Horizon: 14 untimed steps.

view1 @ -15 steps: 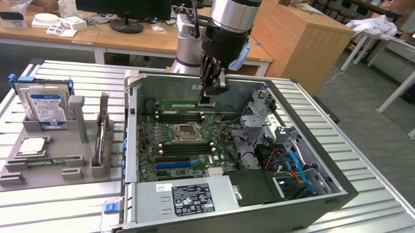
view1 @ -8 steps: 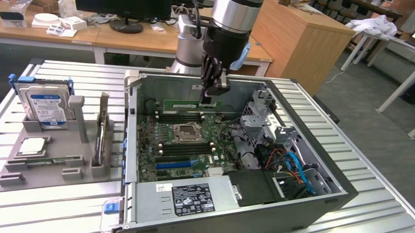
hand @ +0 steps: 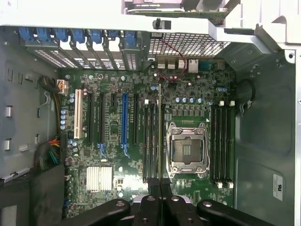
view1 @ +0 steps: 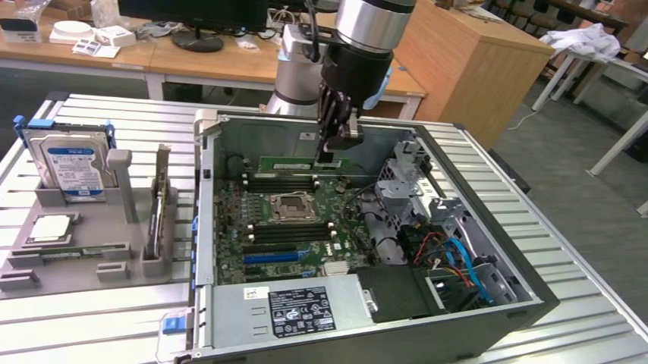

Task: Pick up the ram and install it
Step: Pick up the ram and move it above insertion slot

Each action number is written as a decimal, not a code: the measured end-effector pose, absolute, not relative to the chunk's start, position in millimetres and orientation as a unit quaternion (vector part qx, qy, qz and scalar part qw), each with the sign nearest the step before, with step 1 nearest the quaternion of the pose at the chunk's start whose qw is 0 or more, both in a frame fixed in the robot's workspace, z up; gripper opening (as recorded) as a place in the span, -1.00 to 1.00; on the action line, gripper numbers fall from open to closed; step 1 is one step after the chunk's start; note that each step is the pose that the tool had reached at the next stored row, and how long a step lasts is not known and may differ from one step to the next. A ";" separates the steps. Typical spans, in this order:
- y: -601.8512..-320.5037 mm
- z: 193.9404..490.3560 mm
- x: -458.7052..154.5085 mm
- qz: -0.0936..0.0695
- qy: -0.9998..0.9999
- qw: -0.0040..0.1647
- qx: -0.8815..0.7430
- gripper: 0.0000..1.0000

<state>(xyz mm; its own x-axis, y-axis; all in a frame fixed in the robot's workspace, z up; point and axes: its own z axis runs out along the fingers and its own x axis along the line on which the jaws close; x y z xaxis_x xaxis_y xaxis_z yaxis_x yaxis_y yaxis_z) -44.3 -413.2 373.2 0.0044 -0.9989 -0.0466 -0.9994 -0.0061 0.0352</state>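
Jaws clamp ram [view1: 288, 162], edge-on from wrist view.

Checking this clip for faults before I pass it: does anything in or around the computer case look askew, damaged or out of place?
Nothing stands out. The gripper is shut on the ram, holding it in line with the memory slots inside the open computer case. No loose or damaged parts are visible.
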 end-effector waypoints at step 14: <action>-413.2 354.0 -44.3 0.029 0.705 0.004 -0.709 -0.77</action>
<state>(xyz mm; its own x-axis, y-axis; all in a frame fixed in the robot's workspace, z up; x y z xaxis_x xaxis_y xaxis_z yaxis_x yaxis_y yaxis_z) -44.3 -413.2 354.0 0.0045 -0.9989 -0.0464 -0.9994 -0.0062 0.0351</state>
